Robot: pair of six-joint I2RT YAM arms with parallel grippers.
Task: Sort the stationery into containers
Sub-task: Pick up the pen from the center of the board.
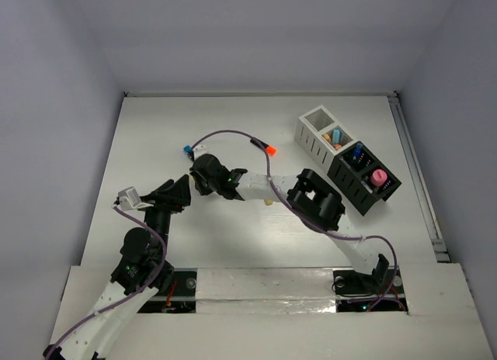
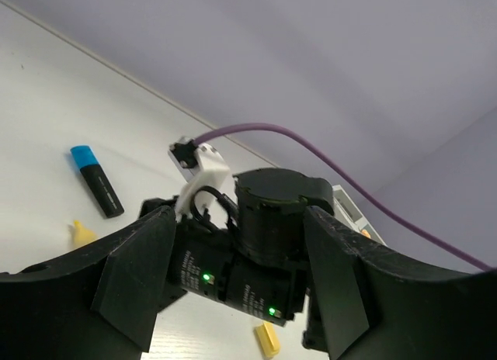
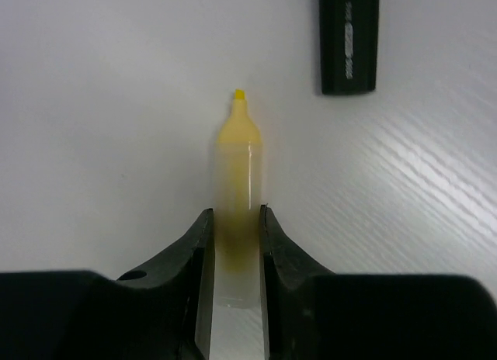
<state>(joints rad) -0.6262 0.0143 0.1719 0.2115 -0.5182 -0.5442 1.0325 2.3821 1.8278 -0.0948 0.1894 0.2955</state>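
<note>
Seen from above, your two arms reach over a white counter [image 1: 155, 127] toward its middle. Your right tool [image 3: 233, 216] is closed on a yellow marker [image 3: 237, 158]. Its wrist camera shows both fingers pressed against the marker's sides, and the marker lies flat on the counter with its tip pointing away from the tool. A black marker [image 3: 349, 38] lies just beyond, up and to the right in that view, apart from the yellow one. Your left tool [image 2: 239, 228] is open and holds nothing. Between its spread fingers, its wrist camera shows the wrist of your right arm close ahead. To the left in that view, a black marker with a blue cap [image 2: 97, 181] lies on the counter. A small yellow piece [image 2: 266, 339] lies near the bottom edge. The overhead view shows a black marker with an orange cap [image 1: 264, 147] lying beyond your right arm. The containers [image 1: 347, 160] stand at the far right in a slanted row, white boxes at the far end and black at the near end. Markers stand in a white box, and a pink cylinder [image 1: 378, 178] sits in a black one.
</note>
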